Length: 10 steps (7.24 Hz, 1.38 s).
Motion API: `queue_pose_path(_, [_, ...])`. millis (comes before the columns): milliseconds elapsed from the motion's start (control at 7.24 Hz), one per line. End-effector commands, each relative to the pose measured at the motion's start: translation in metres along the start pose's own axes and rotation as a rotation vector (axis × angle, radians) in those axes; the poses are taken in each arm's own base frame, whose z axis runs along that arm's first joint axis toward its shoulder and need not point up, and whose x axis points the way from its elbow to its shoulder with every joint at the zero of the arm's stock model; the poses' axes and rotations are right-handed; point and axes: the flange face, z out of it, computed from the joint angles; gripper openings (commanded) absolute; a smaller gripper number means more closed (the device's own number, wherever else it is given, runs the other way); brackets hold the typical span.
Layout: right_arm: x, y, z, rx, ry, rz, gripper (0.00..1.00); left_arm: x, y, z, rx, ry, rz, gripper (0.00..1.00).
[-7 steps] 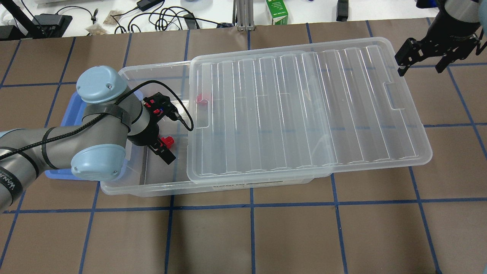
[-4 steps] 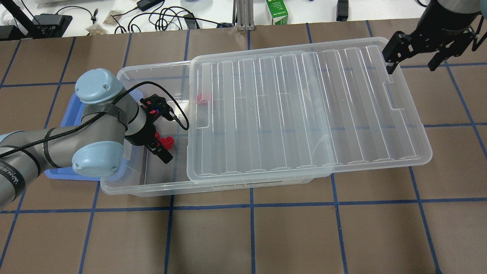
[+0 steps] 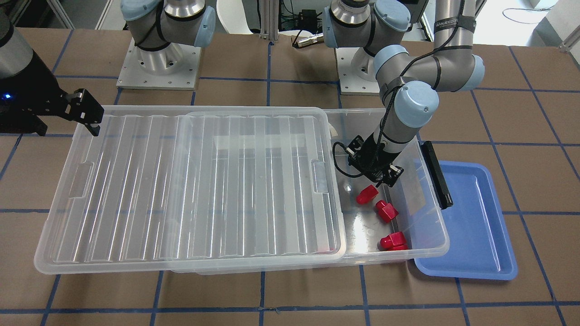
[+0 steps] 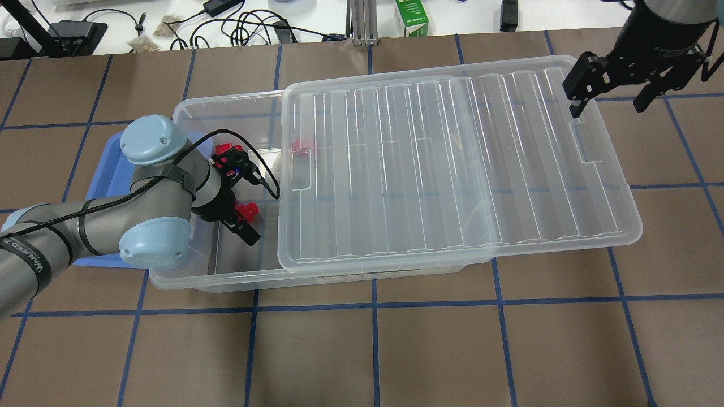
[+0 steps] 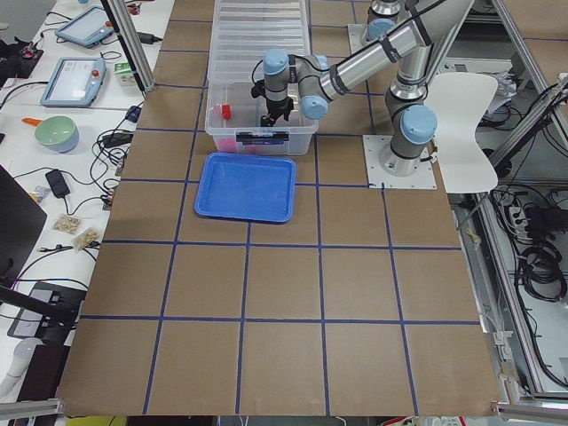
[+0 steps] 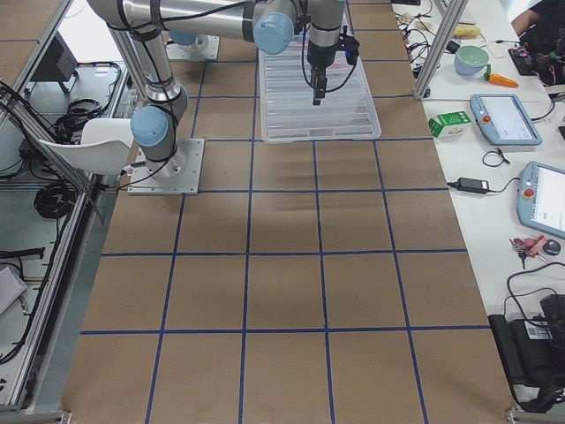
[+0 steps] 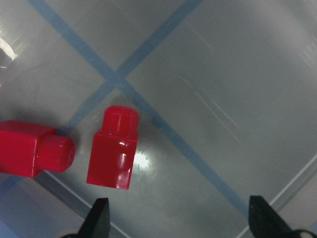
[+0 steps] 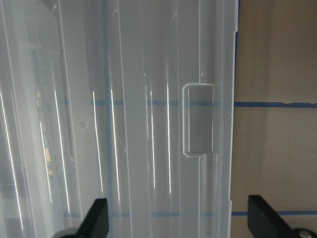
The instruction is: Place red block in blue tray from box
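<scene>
Brown tabletop (image 4: 430,350) is carrying a large clear plastic box (image 4: 226,281), its ribbed lid (image 4: 452,169) lying partly off. Left gripper (image 7: 181,220) is hanging inside the open end, jaws apart, over a small red plastic block (image 7: 113,148) on the box floor. Right gripper (image 4: 610,97) is hovering above the lid's far end, jaws apart. Shallow blue plastic tray (image 3: 480,226) is sitting just beside the box. Block looks light, rigid, slick: pinching its flat sides, not the round stub, seems safest.

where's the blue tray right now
In the front-facing view the blue tray lies at the right, on the robot's left side, just beyond the box's uncovered end with the black clip handle; nothing is in it.
</scene>
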Motion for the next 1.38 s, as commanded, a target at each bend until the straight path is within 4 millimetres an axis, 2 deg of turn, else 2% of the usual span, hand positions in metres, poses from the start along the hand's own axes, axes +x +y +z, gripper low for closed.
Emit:
queue_pose_path(0, [0.0, 0.001, 0.001, -0.005, 0.005, -0.007, 1.0, -0.006, -0.005, 0.011, 0.01, -0.01, 0.01, 1.0])
queue_pose_path(276, [0.001, 0.001, 0.001, -0.006, 0.008, -0.007, 1.0, -0.013, -0.01, 0.015, 0.035, -0.041, 0.035, 1.0])
queue_pose_path(552, [0.0, 0.001, 0.001, -0.006, 0.007, -0.008, 1.0, -0.012, -0.008, 0.024, 0.019, -0.026, 0.034, 1.0])
queue_pose_path(691, [0.0, 0.001, 0.001, -0.005, 0.005, -0.008, 1.0, -0.012, -0.008, 0.027, 0.015, -0.021, 0.032, 0.85])
queue_pose_path(829, [0.0, 0.002, 0.0, -0.004, 0.001, -0.008, 1.0, -0.013, -0.008, 0.027, 0.015, -0.021, 0.034, 0.79])
queue_pose_path(967, [-0.001, 0.003, -0.002, 0.0, 0.0, -0.008, 1.0, -0.013, -0.007, 0.027, 0.014, -0.022, 0.047, 0.63])
queue_pose_path(1105, [-0.001, 0.003, -0.001, -0.001, 0.0, -0.008, 1.0, -0.015, -0.006, 0.027, 0.005, -0.028, 0.12, 0.26])
queue_pose_path(1243, [-0.001, 0.003, -0.002, 0.001, -0.001, -0.008, 1.0, -0.015, -0.007, 0.024, 0.016, -0.042, 0.122, 0.03])
